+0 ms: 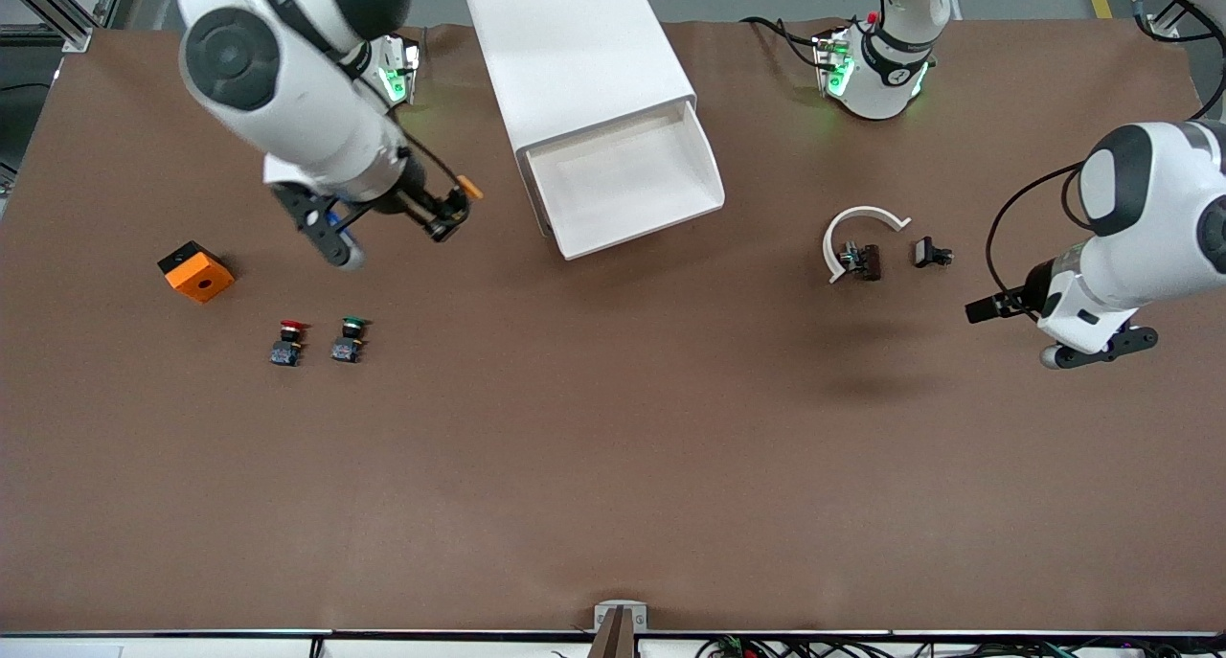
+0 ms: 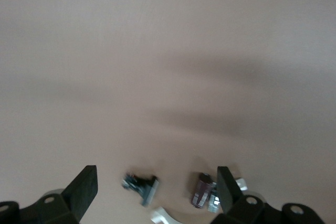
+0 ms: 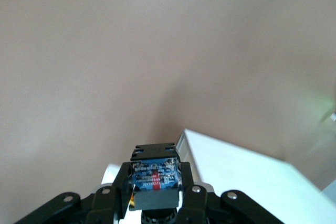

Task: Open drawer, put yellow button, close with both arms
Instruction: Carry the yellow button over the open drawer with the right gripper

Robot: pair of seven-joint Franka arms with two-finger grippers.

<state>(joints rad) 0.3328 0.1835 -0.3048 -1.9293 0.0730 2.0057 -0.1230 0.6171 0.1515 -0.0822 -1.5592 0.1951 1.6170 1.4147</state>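
Observation:
The top drawer (image 1: 623, 174) stands pulled out of the white cabinet (image 1: 575, 45), and its tray holds nothing. My right gripper (image 1: 448, 219) hangs over the table beside the cabinet, toward the right arm's end. It is shut on the yellow button (image 1: 467, 189), whose orange cap sticks out from the fingers. The right wrist view shows the button's black-and-blue body (image 3: 155, 174) clamped in the right gripper (image 3: 155, 178), with the cabinet's white side (image 3: 247, 177) just past it. My left gripper (image 1: 987, 306) waits open over the table at the left arm's end; its fingers (image 2: 84, 187) hold nothing.
A red-capped button (image 1: 289, 342) and a green-capped button (image 1: 350, 339) stand side by side at the right arm's end, with an orange block (image 1: 196, 271) beside them. Near the left gripper lie a white curved piece (image 1: 857, 227) and two small dark parts (image 1: 862, 259) (image 1: 931, 253).

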